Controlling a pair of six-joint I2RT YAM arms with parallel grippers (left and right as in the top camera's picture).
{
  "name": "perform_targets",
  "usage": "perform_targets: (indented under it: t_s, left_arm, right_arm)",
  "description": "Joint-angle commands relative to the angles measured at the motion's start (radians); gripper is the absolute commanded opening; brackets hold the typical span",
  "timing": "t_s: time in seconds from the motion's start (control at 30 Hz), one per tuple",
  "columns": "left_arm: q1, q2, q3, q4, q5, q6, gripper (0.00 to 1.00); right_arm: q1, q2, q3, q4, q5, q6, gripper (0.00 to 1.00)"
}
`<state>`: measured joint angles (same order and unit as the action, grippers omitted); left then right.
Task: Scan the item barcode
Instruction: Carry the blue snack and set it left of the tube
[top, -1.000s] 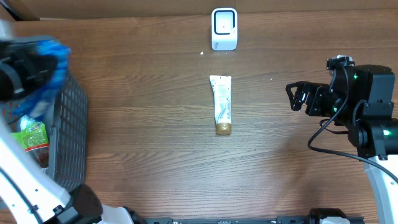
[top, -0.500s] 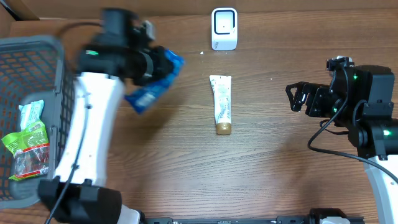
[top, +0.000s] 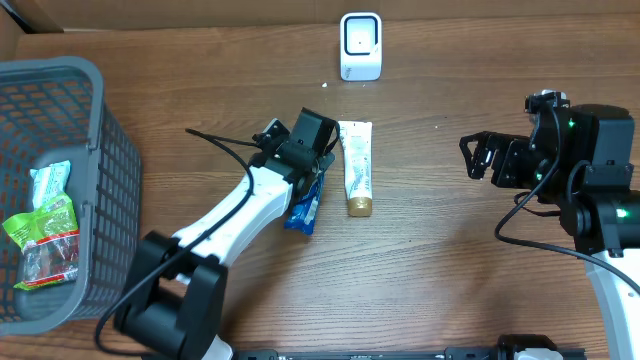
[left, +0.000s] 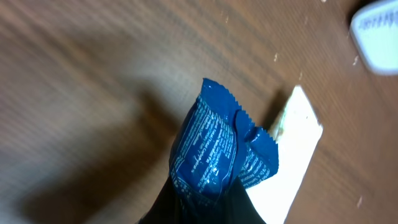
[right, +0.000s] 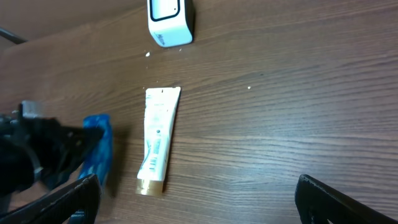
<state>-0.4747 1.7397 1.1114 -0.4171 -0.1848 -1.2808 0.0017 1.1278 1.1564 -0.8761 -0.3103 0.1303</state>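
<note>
Crinkly blue packet (left: 214, 155) with a zigzag-cut end and tiny white print, clenched in the left jaws a little above the brown wood-grain bench (top: 200, 100). A white tube (top: 356, 165) with a gold cap lies just beside it. The right jaws gape wide, holding nothing, well off right. Grey basket (top: 115, 180) sits at the left, white scanner (top: 360, 45) at the far edge.

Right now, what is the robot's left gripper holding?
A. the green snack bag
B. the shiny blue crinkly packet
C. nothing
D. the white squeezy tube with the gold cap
B: the left gripper is shut on the shiny blue crinkly packet, while the white squeezy tube with the gold cap lies loose beside it.
</note>
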Motion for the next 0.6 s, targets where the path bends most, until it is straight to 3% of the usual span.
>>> perform_targets:
  t_s: [0.0,0.07,0.1,0.17,0.23,0.33,0.57]
  left_arm:
    - [-0.002,0.090,-0.008,0.125,-0.077,-0.085,0.04]
    - [-0.003,0.125,-0.008,0.208,-0.077,-0.071,0.08]
    - [-0.002,0.138,-0.008,0.241,-0.077,-0.051,0.14]
    - [-0.002,0.151,-0.008,0.299,-0.077,0.019,0.36]
    - [-0.002,0.146,-0.005,0.329,-0.077,0.110,0.65]
    - [-0.002,0.105,0.026,0.334,-0.077,0.317,1.00]
    - [0.008,-0.155,0.167,0.088,-0.077,0.768,1.00]
  right_arm:
    - [0.003,-0.003,0.029,0.003,-0.006,-0.004,1.00]
    - [0.003,-0.003,0.029,0.003,-0.006,-0.004,1.00]
    - [0.003,-0.003,0.029,0.002,-0.006,-0.004,1.00]
    - [0.003,-0.003,0.029,-0.002,-0.006,-0.004,1.00]
    - [0.003,-0.003,0.029,-0.006,-0.006,-0.004,1.00]
    - [0.003,-0.003,0.029,-0.005,-0.006,-0.005,1.00]
    - [0.003,-0.003,0.029,-0.001,-0.006,-0.005,1.00]
